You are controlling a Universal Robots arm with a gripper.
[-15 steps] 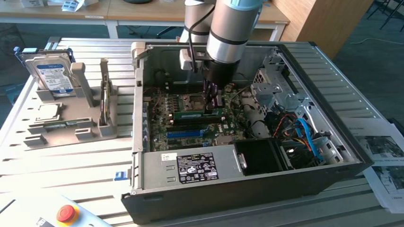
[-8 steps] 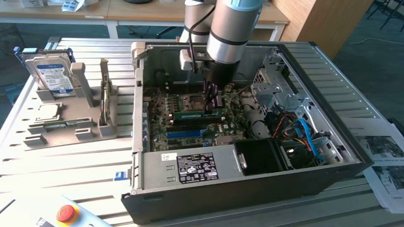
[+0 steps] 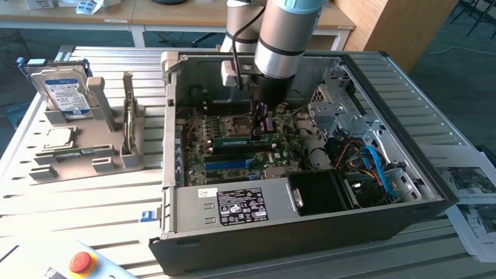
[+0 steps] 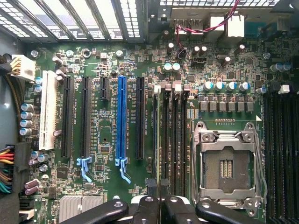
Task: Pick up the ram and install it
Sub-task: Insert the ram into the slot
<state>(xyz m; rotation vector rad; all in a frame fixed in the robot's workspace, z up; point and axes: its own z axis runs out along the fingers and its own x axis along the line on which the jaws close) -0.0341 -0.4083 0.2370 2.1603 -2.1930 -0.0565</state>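
The ram [image 3: 234,140] is a long green stick standing on edge in a memory slot of the motherboard [image 3: 225,165], inside the open computer case [image 3: 310,232]. My gripper [image 3: 263,129] reaches straight down onto one end of it, and its fingers are shut on the stick's upper edge. In the wrist view the black fingertips [image 4: 152,186] sit close together over the row of dark memory slots [image 4: 175,140]. There the ram [image 4: 156,140] shows edge-on as a thin line running away from my gripper [image 4: 159,186]. I cannot tell how deep it sits in the slot.
The open processor socket [image 4: 226,163] lies right beside the memory slots. A power supply [image 3: 232,206] and drive cage [image 3: 337,104] crowd the case. Left of the case, a grey fixture [image 3: 93,157] holds a hard drive [image 3: 66,93] and a processor chip [image 3: 58,138]. A red stop button [image 3: 81,261] sits at the front.
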